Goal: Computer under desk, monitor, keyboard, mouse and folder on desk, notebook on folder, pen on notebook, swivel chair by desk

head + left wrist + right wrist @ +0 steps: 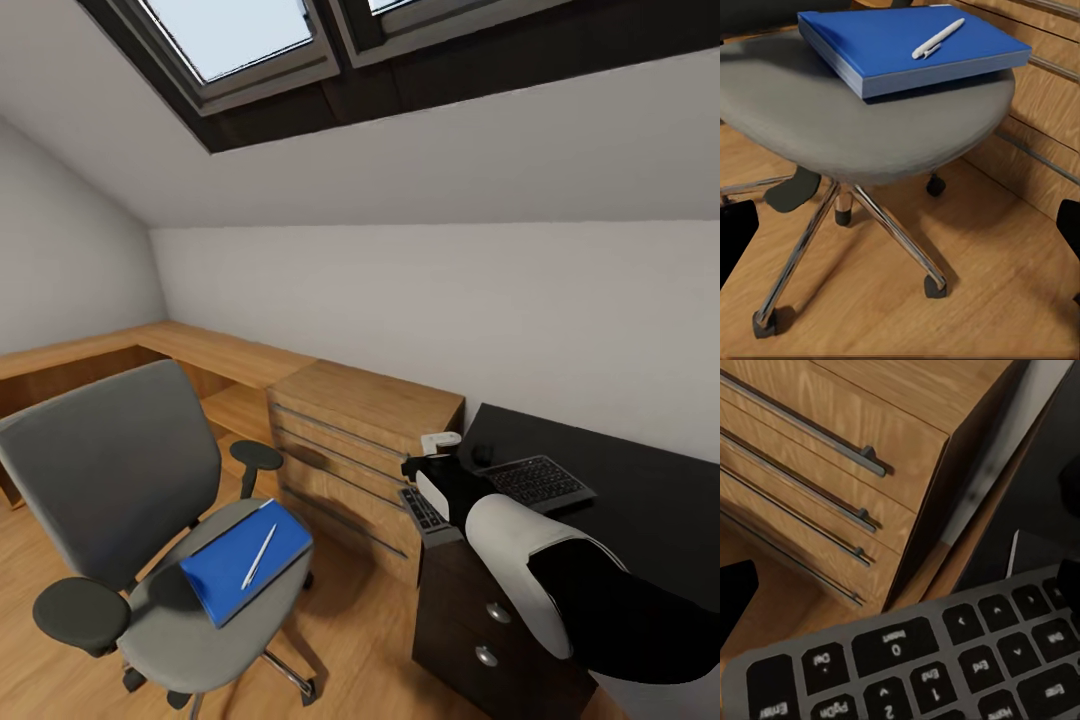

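The grey swivel chair (150, 520) stands at the left on the wood floor. On its seat (832, 112) lies the blue folder (245, 560) (911, 49) with the white pen (259, 556) (937, 37) on top. My left gripper (900, 232) is open, low in front of the chair's chrome base. The black keyboard (520, 485) (945, 660) lies on the black desk (640, 500), one end overhanging its left edge. My right gripper (430, 470) (900, 585) is open, close over that end. A small dark lump, maybe the mouse (483, 455), sits behind the keyboard. Computer, monitor and notebook are out of view.
A light-wood chest of drawers (350, 450) (832, 472) with bar handles stands a small gap away from the desk's left side, close to the chair. The desk's dark drawer unit (480, 620) has round silver knobs. A low wooden ledge (180, 350) runs under the sloped wall and skylight.
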Available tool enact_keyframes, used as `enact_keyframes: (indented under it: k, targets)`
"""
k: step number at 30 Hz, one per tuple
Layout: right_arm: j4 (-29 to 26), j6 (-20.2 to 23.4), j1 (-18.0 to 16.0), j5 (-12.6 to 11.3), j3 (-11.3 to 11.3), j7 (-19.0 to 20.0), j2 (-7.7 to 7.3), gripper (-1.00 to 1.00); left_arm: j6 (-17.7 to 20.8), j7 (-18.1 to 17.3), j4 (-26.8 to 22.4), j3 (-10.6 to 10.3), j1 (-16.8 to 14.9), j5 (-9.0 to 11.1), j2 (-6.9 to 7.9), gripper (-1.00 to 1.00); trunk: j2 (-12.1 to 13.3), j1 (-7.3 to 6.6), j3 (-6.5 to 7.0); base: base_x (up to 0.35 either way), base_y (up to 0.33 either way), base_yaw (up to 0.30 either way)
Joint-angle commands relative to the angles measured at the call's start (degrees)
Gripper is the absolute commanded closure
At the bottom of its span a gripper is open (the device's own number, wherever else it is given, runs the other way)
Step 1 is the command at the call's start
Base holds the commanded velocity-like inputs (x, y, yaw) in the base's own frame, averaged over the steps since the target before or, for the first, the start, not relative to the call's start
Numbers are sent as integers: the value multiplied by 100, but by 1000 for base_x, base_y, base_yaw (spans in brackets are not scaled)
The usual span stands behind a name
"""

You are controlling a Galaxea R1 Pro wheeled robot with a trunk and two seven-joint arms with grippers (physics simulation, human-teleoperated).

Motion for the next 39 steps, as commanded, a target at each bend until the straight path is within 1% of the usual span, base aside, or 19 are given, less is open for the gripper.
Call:
enact_keyframes:
  k: [1, 6, 10, 14, 20, 33, 39]
  targets:
    - [-10, 33, -1, -55, 51, -27, 2, -100, -11, 32, 78, -56, -1, 12, 4, -100, -4, 1, -5, 0, 0, 0]
    - [-15, 33, -1, -55, 51, -25, 2, -100, -11, 30, 174, -184, -1, 15, 18, -100, -4, 1, -5, 0, 0, 0]
    - [-13, 33, -1, -55, 51, -25, 3, -100, -18, 30, 311, -226, -1, 10, 21, -100, -4, 1, -5, 4, 0, 0]
    - [-16, 33, -1, -55, 57, -25, 4, -100, -19, 30, 350, -236, -1, -28, 23, -100, -4, 1, -5, 133, 0, 0]
    - [-15, 33, -1, -55, 59, -27, 4, -100, -21, 29, 366, -240, -1, -223, 22, -100, -4, 1, -5, 215, 0, 0]
    - [-20, 54, -1, -34, 63, -43, -3, -100, -66, 38, 369, -246, -1, -294, 7, -100, -4, 1, -5, 33, 0, 0]
    - [-18, 59, -1, 91, 84, -51, 0, -100, -69, 37, 366, -274, -1, -302, 0, -100, -245, 132, -113, 0, 0, 0]
